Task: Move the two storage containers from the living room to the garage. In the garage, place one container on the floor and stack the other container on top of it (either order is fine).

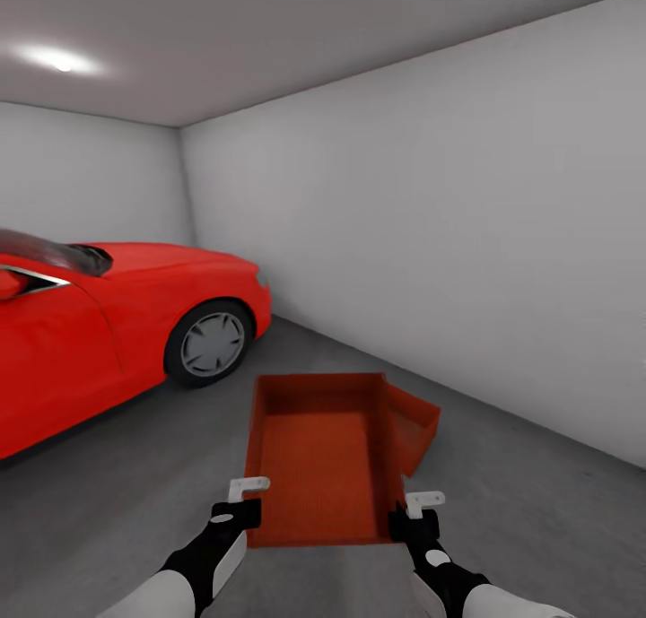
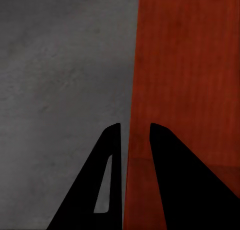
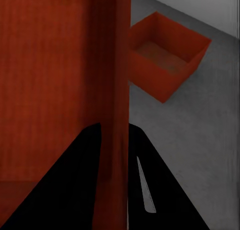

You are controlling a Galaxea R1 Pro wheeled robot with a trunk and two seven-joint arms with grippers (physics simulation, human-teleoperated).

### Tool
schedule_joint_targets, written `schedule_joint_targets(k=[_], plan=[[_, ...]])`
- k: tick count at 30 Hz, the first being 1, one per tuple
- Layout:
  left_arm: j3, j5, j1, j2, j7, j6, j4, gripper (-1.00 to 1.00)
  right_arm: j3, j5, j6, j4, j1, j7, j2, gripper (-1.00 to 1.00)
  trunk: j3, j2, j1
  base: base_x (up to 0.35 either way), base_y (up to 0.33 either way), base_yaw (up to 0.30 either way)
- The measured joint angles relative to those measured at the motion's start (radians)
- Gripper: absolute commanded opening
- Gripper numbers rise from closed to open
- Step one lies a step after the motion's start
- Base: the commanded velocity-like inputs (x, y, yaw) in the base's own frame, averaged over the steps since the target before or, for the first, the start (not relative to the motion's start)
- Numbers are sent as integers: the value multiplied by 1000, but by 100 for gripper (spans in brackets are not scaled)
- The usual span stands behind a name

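Garage, stacking step. Left claw (image 1: 248, 492) & right claw (image 1: 414, 503) each pinch a side wall of the held container (image 1: 318, 461), orange-red, open-top, ribbed bottom, carried over the floor (image 1: 135, 501). Second container (image 3: 167, 54) sits on concrete just beyond, right. Next, prob.: shift right, align, lower onto it.

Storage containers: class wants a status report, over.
Left pincer and right pincer shut on held container, one per side wall. Second container on concrete floor ahead-right. Red car left, clear.
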Motion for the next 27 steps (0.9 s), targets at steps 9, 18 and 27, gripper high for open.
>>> schedule_joint_targets(k=[9,18,27], plan=[[0,0,0,0,-1,0,0,-100,0,0,0,0,0,-1,0,-100,0,0,0,320,96,-282],[1,0,0,0,0,0,0,-100,0,0,0,0,0,0,0,-100,0,0,0,320,96,-282],[-1,1,0,0,0,0,0,-100,0,0,0,0,0,-1,0,-100,-3,0,0,320,96,-263]])
